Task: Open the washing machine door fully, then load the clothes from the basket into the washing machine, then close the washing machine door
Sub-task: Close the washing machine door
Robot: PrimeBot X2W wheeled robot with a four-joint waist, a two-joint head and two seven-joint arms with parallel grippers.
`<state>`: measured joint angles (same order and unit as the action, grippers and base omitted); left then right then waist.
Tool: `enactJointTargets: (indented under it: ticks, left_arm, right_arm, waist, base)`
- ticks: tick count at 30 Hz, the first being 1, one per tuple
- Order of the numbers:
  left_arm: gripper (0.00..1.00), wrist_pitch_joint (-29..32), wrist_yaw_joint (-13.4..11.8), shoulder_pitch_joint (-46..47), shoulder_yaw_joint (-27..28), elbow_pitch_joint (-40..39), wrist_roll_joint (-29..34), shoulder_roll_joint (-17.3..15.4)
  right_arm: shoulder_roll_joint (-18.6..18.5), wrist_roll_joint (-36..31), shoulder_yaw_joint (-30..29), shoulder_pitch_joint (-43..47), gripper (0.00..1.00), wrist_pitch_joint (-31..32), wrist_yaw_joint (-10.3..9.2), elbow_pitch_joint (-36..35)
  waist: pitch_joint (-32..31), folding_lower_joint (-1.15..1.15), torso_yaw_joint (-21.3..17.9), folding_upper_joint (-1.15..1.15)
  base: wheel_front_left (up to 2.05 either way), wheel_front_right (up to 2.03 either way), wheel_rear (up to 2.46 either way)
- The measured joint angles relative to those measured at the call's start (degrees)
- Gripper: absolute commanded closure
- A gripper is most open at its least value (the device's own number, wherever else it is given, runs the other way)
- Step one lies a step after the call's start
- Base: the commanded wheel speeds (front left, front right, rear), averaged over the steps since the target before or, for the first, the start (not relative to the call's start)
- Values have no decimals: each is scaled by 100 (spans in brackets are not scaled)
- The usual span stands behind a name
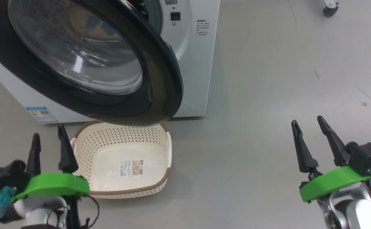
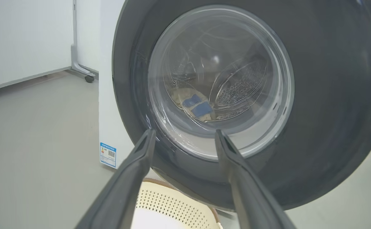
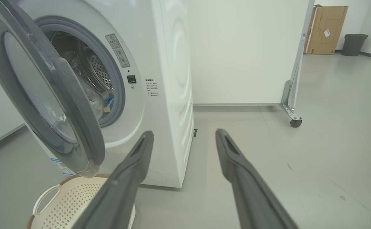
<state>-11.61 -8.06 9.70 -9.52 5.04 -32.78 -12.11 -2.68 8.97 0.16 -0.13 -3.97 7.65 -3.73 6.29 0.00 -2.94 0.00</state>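
The white washing machine (image 1: 193, 63) (image 3: 169, 95) stands on the floor with its round black door (image 1: 125, 89) (image 2: 331, 111) (image 3: 45, 105) swung partly out over the basket. Through the door glass, cream clothes with blue patches (image 2: 195, 106) (image 3: 108, 101) lie in the steel drum. The cream basket (image 1: 125, 159) (image 3: 64, 203) sits on the floor below the door, with just a label inside. My left gripper (image 1: 48, 141) (image 2: 185, 136) hangs open beside the basket's left rim, facing the door. My right gripper (image 1: 309, 124) (image 3: 185, 136) is open over bare floor to the right, holding nothing.
A blue sticker (image 1: 42, 114) marks the machine's lower left corner. A white partition on castors (image 3: 295, 122) stands right of the machine. A cardboard box (image 3: 326, 30) and a dark bin (image 3: 353, 44) sit far back. Grey floor lies open to the right.
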Motion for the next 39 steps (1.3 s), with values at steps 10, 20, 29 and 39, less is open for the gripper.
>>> enactJointTargets:
  ticks: [10,20,29,39]
  left_arm:
    - [0,264,-556,-770,-459,-654,918,-335]
    - [0,511,-590,-1015,-678,-1120,1259,-459]
    - [0,514,-600,-1020,-719,-1177,1260,-468]
    - [0,516,-606,-1020,-716,-1217,1260,-483]
  right_arm:
    - [3,-49,-24,260,0,98,0,-86]
    - [8,-53,-35,354,0,168,0,-197]
    - [9,-99,-42,358,0,197,0,-271]
    - [10,-80,-46,441,0,196,0,-307]
  waist:
    - [-198,0,47,0]
    - [-202,0,55,0]
    - [-206,0,34,0]
    - [-162,1,-11,0]
  base:
    - [0,0,0]
    - [0,0,0]
    - [0,0,0]
    - [0,0,0]
